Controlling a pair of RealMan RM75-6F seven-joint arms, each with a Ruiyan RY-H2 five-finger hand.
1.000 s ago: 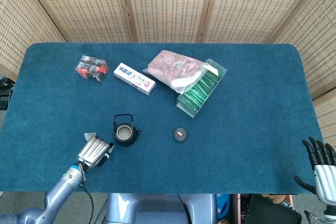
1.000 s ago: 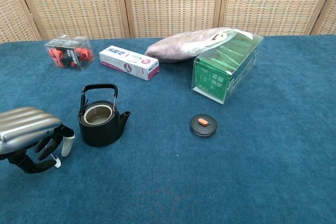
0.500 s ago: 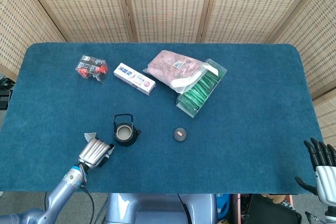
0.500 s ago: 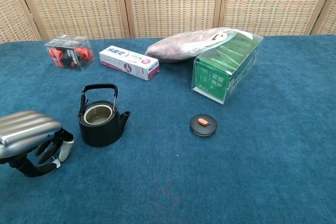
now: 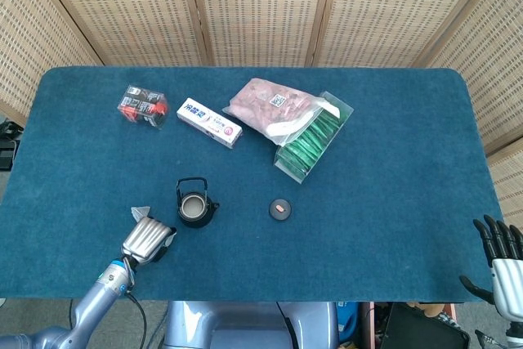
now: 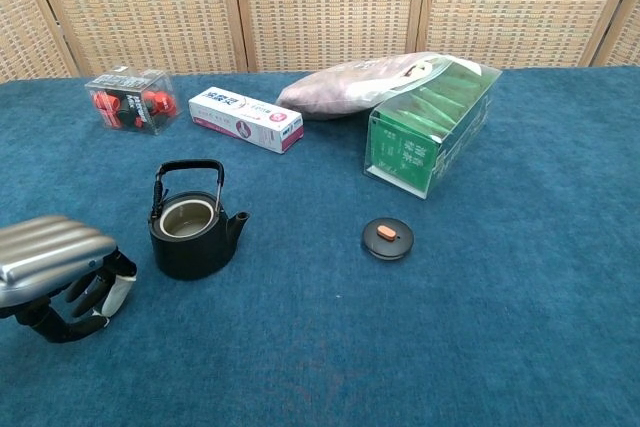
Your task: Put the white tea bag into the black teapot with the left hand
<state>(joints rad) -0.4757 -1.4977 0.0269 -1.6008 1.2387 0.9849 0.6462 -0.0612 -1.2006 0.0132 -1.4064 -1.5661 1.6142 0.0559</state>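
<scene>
The robot's left hand [image 6: 55, 269] sits low on the blue tabletop [image 5: 392, 185], fingers curled, a white covering showing on a fingertip in the chest view. The hand is just left of the black teapot [image 6: 190, 227], near it but not touching. The teapot stands upright and open, handle raised, spout toward the right in the chest view. Its round black lid [image 6: 387, 237] lies apart on the cloth, further right. Along the far side sit a clear box of red items [image 6: 129, 99], a white carton [image 6: 246, 118], a pink bag [image 6: 355, 82] and a clear box of green sachets [image 6: 430, 129]. The right hand [image 5: 498, 259] rests off the tabletop's near right corner, fingers spread, holding nothing.
</scene>
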